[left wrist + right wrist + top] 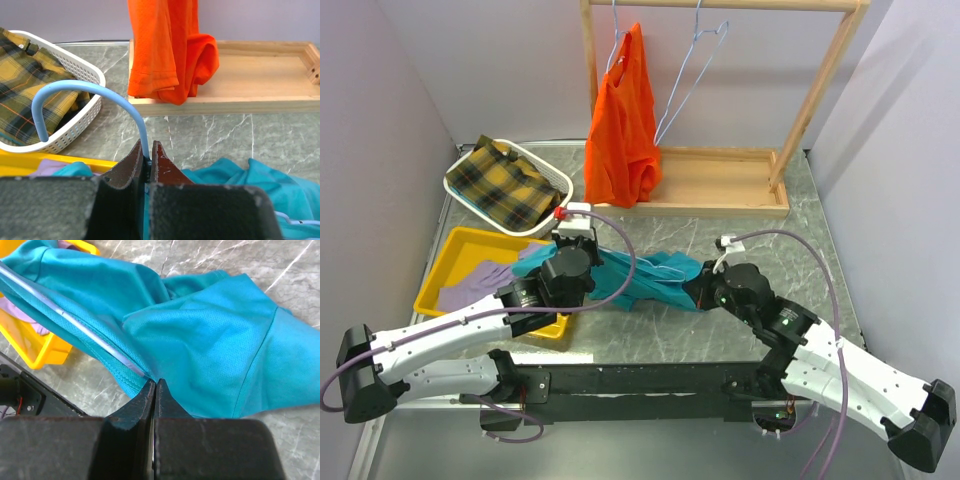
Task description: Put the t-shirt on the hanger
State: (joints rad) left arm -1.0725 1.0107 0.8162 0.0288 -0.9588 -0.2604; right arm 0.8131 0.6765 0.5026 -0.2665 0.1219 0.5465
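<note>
left wrist: hanger clamped in left gripper

- left arm runs from its base at the near left edge, well above the table, forward and to the right; the elbow is bent near the table's front edge.
- its dark wrist sits near the middle of the table, pointing away from the bases.
- left gripper has its jaws pressed together on the thin stem of the hanger, just below the hook.
- right arm reaches from the near right corner, forward and to the left, but lower.
- right gripper points toward the left arm; its jaws are fully closed, the tips pinching the hem of the t-shirt.
- the two wrists are near each other, not touching.
</note>
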